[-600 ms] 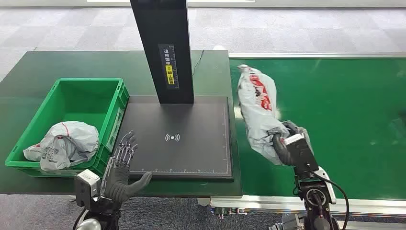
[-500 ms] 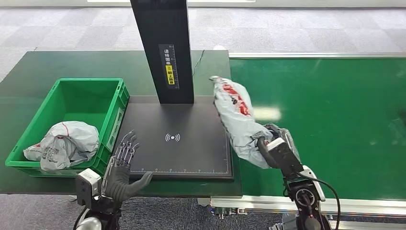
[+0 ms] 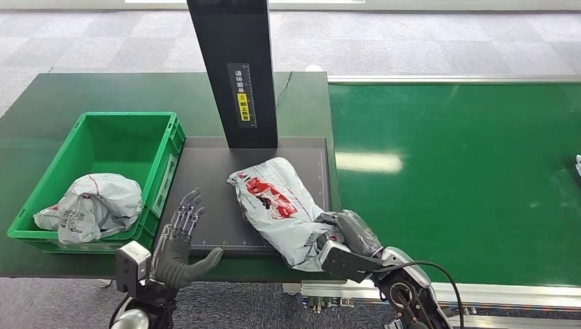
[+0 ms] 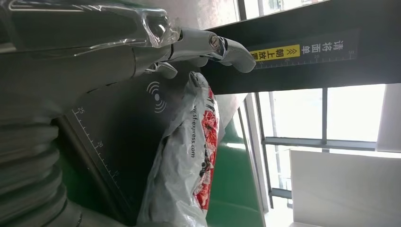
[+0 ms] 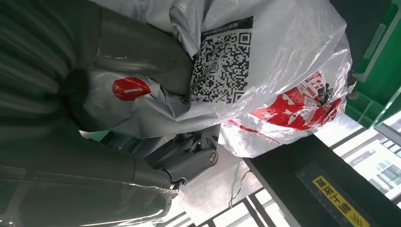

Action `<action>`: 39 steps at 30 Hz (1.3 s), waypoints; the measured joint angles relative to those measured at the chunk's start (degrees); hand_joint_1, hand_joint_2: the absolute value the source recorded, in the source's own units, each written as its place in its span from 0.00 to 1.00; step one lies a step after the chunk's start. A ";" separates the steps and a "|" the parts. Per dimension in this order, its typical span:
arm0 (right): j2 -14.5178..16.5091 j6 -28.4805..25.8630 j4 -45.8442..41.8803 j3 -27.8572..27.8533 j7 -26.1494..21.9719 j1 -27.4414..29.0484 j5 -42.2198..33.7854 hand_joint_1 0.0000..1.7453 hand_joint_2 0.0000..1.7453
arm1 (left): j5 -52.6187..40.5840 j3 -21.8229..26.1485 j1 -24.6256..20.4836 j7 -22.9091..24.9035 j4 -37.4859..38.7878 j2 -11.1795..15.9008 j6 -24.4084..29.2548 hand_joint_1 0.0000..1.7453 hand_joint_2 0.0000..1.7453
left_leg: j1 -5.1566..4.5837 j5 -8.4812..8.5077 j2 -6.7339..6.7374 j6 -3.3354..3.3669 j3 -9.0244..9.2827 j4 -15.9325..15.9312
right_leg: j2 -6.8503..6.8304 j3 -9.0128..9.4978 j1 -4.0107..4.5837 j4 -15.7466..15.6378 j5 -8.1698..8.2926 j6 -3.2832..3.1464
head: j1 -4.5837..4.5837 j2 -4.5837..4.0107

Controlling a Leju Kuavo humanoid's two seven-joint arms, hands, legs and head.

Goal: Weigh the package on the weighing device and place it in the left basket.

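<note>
The package [image 3: 277, 205], a soft grey plastic mailer with red print, lies across the black weighing device [image 3: 212, 205], its near end overhanging at about 5 o'clock, where the right robot hand [image 3: 346, 236] grips it with fingers wrapped into the film. The left robot hand [image 3: 179, 236] hovers spread and empty at the platform's 7 o'clock corner. The bag looks light, limp and slick, likely to sag and slip; bunching a fold near its middle should hold better. The green basket [image 3: 41, 185] waits at 9 o'clock, already containing another bag [image 3: 96, 205].
</note>
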 joint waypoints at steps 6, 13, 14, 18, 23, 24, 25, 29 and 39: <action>-0.68 0.00 0.82 1.07 0.00 -0.29 0.02 1.00 1.00 | 0.01 -0.14 -0.05 -0.01 0.14 0.15 0.00 0.00 1.00 | 0.00 0.00 0.00 0.00 0.00 0.00 | 0.00 0.00 0.01 0.00 0.00 0.00 | 0.01 -0.01; -1.37 5.32 2.73 3.04 -1.08 -1.57 -0.79 1.00 1.00 | 0.09 -0.18 -0.64 -0.08 0.63 0.23 0.01 0.00 1.00 | 0.00 0.00 0.00 0.00 0.01 0.00 | 0.00 0.00 0.00 0.00 0.00 0.00 | 0.01 0.01; -1.47 6.05 3.27 3.52 -1.54 -1.93 -1.09 1.00 1.00 | 0.16 -0.20 -0.88 -0.12 0.80 0.25 0.01 0.00 1.00 | 0.00 0.00 0.00 0.00 0.01 0.00 | 0.00 0.00 0.00 0.00 0.00 0.00 | 0.01 0.01; -1.68 7.25 5.05 4.93 -3.08 -3.08 -2.52 0.44 1.00 | 0.44 -0.26 -1.36 -0.31 1.11 0.30 0.13 0.00 1.00 | 0.00 0.01 0.01 0.00 0.02 0.00 | 0.01 0.01 0.00 0.00 0.01 0.00 | 0.01 0.01; -2.09 8.13 5.77 5.62 -8.08 -3.90 -8.73 0.00 1.00 | 0.57 -0.26 -1.35 -0.38 1.21 0.31 0.27 0.00 1.00 | 0.00 0.01 0.01 0.00 0.02 0.00 | 0.01 0.01 0.00 0.00 0.00 0.00 | 0.00 -0.01; -2.20 7.96 5.69 5.56 -8.61 -3.87 -9.82 0.00 1.00 | 0.59 -0.26 -1.27 -0.38 1.21 0.31 0.28 0.00 1.00 | 0.00 0.00 0.01 0.00 0.02 0.00 | 0.01 0.00 0.00 0.00 0.00 0.00 | 0.00 -0.01; -2.34 7.74 5.50 5.42 -8.92 -3.77 -10.79 0.00 1.00 | 0.61 -0.26 -1.19 -0.39 1.21 0.31 0.29 0.00 1.00 | 0.00 0.00 0.01 0.00 0.02 0.00 | 0.01 0.00 0.00 0.00 0.00 0.00 | 0.01 -0.01; -2.70 6.24 4.01 4.09 -9.04 -2.72 -13.36 0.00 1.00 | 0.59 -0.27 -1.15 -0.56 1.38 0.36 0.17 0.00 1.00 | 0.00 0.00 0.00 0.01 0.01 0.00 | 0.01 0.00 0.00 0.00 0.00 0.00 | 0.01 0.00; -2.68 3.15 1.33 0.85 -5.75 -0.28 -13.86 0.00 1.00 | -2.51 -0.41 -1.16 -1.01 2.04 0.68 2.30 0.00 1.00 | 0.00 0.00 0.01 0.00 0.03 0.00 | 0.01 0.00 0.00 0.00 0.00 0.00 | 0.01 0.00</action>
